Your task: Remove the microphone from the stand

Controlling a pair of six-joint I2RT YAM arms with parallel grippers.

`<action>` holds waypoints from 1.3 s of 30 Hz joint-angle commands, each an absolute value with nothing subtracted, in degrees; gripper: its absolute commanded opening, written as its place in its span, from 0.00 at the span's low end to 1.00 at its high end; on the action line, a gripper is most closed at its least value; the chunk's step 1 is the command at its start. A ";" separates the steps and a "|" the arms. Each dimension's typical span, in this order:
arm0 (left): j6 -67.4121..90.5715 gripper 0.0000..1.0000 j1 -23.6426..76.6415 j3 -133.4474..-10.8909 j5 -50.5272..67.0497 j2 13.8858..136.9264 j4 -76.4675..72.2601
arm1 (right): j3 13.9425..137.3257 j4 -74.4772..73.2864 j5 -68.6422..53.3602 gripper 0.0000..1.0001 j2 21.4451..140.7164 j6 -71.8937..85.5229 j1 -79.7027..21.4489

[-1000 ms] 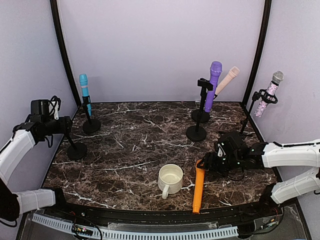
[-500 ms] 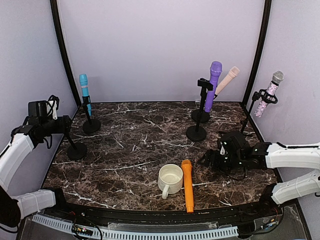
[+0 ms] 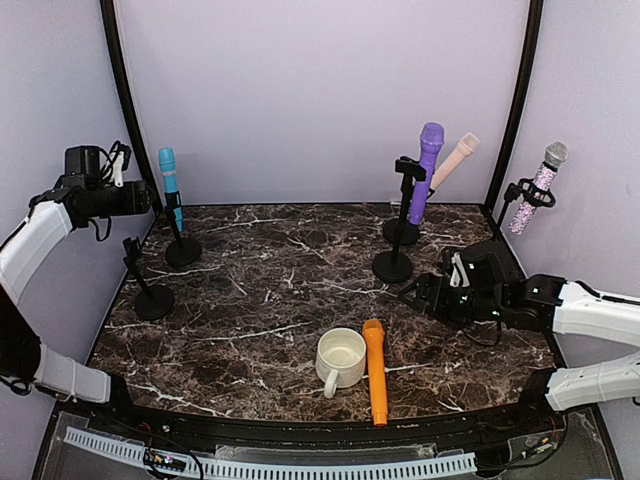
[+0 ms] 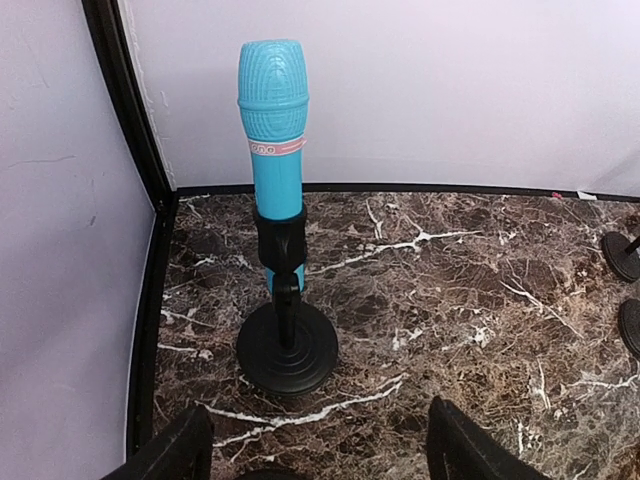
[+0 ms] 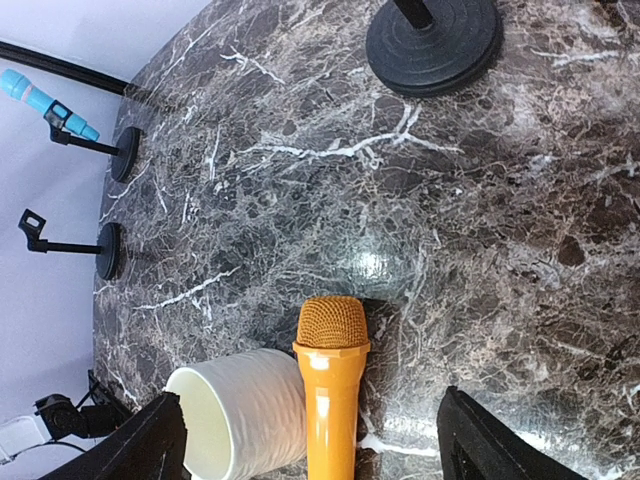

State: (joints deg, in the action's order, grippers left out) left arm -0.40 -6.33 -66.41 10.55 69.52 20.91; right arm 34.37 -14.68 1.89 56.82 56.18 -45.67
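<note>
- The orange microphone (image 3: 373, 370) lies flat on the table (image 3: 260, 290) near the front edge, off any stand, its mesh head pointing toward the back wall
- Its head end sits just beside the white cup (image 3: 340, 358), which stands upright on its left with the handle toward the front
- The right claw (image 3: 415, 300) hangs low over the table, behind and to the right of the orange microphone and apart from it; it is released, jaws spread wide with nothing in them
- In the right wrist view its two dark fingers (image 5: 150, 445) frame the microphone's head and the cup's rim from above, touching neither
- The left claw (image 4: 320, 460) is raised at the far left, facing the blue microphone (image 4: 272, 130); it is released too, jaws wide apart and gripping nothing
- The blue microphone stands upright in the clip of its round black stand (image 4: 287, 348) in the back left corner, just ahead of the left claw and not touched by it
- A bare stand (image 3: 153, 290) with a small clip on top stands in front of the blue one, near the left edge
- A purple microphone (image 3: 428, 170) and a beige microphone (image 3: 455, 160) lean in their stands at the back right
- A glittery microphone (image 3: 540, 185) sits in a clip by the right post
</note>
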 commanded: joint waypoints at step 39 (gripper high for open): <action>-8.38 0.39 -5.14 -82.86 8.99 102.06 16.01 | 45.36 -8.27 -1.13 0.89 65.48 46.96 -45.47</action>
State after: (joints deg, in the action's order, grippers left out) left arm -6.90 -5.43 -82.59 9.39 102.43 19.11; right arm 43.18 -10.35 -0.47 64.71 48.21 -45.67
